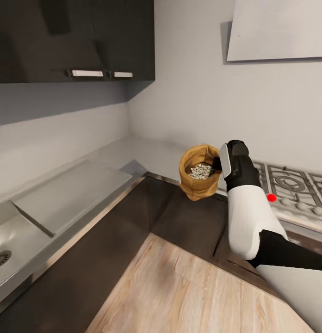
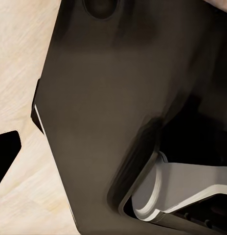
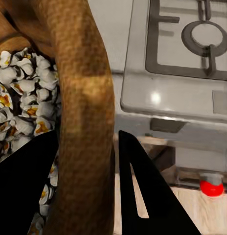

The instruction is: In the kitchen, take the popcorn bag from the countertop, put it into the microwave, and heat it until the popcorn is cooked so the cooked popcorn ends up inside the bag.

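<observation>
At the centre of the head view, the right gripper (image 1: 218, 163) holds the popcorn bag (image 1: 198, 173) by its rolled rim, the bag hanging above the front edge of the countertop (image 1: 147, 155), which runs into the corner of the room. The popcorn (image 1: 201, 171) lies heaped inside the open sack. In the right wrist view the two dark fingers (image 3: 143, 191) sit either side of the tan rim of the bag (image 3: 84, 112), one inside against the white kernels (image 3: 20, 103) and one outside, closed narrowly on the cloth.

To the right of the bag in the head view lies the gas hob (image 1: 290, 185) with a red knob (image 1: 271, 197) on its front edge. At the lower left sits a steel sink (image 1: 13, 249) with a flat cover board (image 1: 68, 194) beside it, and dark wall cabinets (image 1: 73, 37) fill the upper left.

The left wrist view is murky: a dark panel over pale wood floor (image 2: 15, 58), probably part of the robot's own body, and I cannot tell how the left gripper stands.
</observation>
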Motion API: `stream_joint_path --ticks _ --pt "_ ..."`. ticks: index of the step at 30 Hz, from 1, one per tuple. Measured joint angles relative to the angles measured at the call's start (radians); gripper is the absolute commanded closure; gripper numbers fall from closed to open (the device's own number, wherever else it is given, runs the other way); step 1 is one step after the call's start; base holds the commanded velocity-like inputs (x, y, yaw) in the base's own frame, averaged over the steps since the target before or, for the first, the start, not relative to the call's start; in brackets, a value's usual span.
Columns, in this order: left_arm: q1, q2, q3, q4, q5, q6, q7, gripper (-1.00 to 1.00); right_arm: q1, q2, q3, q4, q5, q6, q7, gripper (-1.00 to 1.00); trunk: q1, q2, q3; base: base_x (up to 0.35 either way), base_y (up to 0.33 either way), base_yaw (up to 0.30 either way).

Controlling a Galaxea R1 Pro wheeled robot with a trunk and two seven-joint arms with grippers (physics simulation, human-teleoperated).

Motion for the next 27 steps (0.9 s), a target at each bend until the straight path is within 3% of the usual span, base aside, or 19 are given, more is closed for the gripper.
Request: stream_joint_path --ticks 8,23,27 --pt "0.0 0.002 0.0 0.0 -0.001 0.0 -0.001 -1.0 0.0 0.0 0.0 0.001 0.0 0.0 0.0 1.0 0.0 0.0 0.003 -0.326 0.0 0.0" --pt "0.0 0.003 0.001 0.0 -0.001 0.002 -0.006 -1.0 0.0 0.0 -0.003 0.018 -0.001 0.0 -0.002 1.0 -0.001 0.0 0.026 -0.013 0.0 0.0" --pt "0.0 0.003 0.001 0.0 -0.001 0.002 -0.007 -1.0 0.0 0.0 -0.005 0.137 -0.002 -0.001 -0.005 1.0 -0.001 0.0 0.032 0.0 0.0 0.0"
